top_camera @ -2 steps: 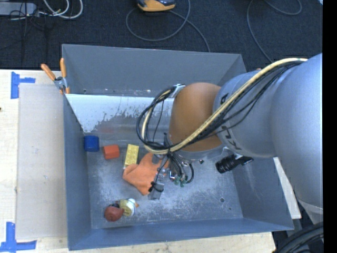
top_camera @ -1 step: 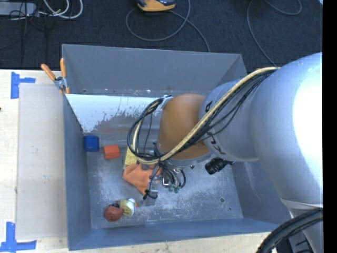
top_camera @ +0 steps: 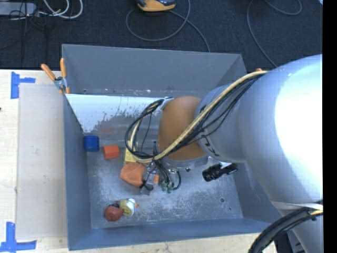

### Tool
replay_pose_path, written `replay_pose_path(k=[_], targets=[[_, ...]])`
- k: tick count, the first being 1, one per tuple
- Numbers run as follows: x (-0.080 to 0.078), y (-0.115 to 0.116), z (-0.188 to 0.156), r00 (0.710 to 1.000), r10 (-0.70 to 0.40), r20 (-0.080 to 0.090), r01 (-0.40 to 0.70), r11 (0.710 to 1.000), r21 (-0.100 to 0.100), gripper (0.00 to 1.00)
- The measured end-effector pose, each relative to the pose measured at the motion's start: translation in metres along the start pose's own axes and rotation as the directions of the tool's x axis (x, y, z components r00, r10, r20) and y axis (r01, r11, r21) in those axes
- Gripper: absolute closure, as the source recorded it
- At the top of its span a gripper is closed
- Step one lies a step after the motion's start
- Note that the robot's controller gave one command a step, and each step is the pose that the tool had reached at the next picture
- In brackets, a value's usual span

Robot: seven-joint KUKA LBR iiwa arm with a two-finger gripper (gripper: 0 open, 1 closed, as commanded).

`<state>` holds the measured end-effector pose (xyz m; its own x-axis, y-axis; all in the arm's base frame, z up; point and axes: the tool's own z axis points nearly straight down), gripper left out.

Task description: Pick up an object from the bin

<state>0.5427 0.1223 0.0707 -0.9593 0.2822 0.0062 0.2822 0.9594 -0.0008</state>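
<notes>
- The grey bin (top_camera: pixel 174 235) has a dusty, speckled floor. Near its front wall lie a red ball (top_camera: pixel 112 213) and a small yellowish thing (top_camera: pixel 127 206), touching each other.
- Farther in, my gripper (top_camera: pixel 149 182) hangs low at the bin's middle, at the right edge of an orange lump (top_camera: pixel 131 174). I cannot tell whether it is open or closed.
- Behind the lump lie a yellow piece (top_camera: pixel 129 156), an orange cube (top_camera: pixel 111 152) and a blue cube (top_camera: pixel 91 143).
- Beyond the bin, cables (top_camera: pixel 62 7) lie on dark carpet (top_camera: pixel 105 30).
</notes>
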Motion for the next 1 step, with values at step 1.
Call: replay_pose_path(k=[1], targets=[[0.0, 0.0, 0.0, 1.0, 0.0, 0.0, 0.0, 1.0, 0.0, 1.0]])
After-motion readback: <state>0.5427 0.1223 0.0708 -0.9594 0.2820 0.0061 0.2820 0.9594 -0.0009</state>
